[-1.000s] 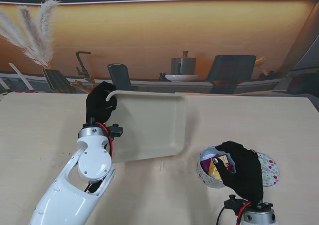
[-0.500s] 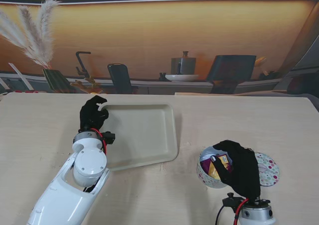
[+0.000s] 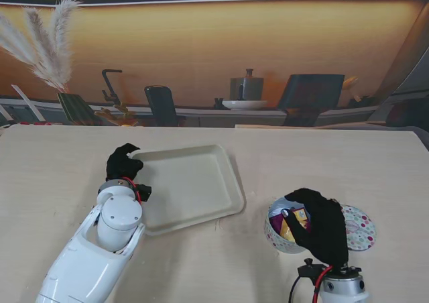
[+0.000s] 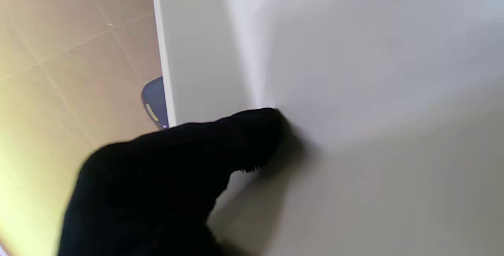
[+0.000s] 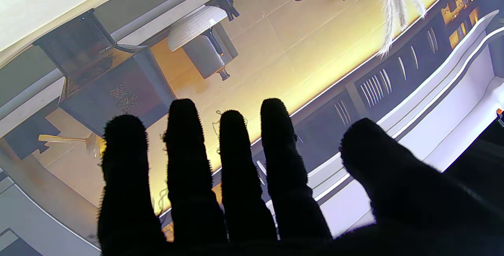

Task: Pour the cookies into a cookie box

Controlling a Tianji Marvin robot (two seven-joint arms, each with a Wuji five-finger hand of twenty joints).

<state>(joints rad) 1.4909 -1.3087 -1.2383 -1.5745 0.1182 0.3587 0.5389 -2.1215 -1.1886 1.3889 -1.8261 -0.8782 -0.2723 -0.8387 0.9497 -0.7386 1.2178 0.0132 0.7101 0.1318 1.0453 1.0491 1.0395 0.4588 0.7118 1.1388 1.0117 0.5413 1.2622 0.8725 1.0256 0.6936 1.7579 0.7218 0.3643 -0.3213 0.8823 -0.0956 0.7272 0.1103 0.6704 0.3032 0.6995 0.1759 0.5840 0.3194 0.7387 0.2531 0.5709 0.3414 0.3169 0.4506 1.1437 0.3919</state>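
Note:
A round cookie box (image 3: 276, 236) stands near me on the right, with wrapped cookies (image 3: 293, 222) showing inside. My right hand (image 3: 324, 226) lies over the box's right side. In the right wrist view this hand (image 5: 244, 193) has straight, spread fingers with nothing between them. A cream rectangular tray (image 3: 191, 186) is held tilted over the table left of the middle, and no cookies show on it. My left hand (image 3: 123, 163) is shut on the tray's far left corner. In the left wrist view one black finger (image 4: 236, 138) presses on the tray's surface (image 4: 354, 90).
A polka-dot lid (image 3: 362, 228) lies flat just right of the box, partly under my right hand. Bare wooden table (image 3: 322, 162) stretches between tray and box. The table's far edge meets a backdrop picture of a kitchen.
The tray was tipped up on edge toward the box one second ago; my left hand has lowered it, still tilted, and drawn it left. My right hand has hardly moved.

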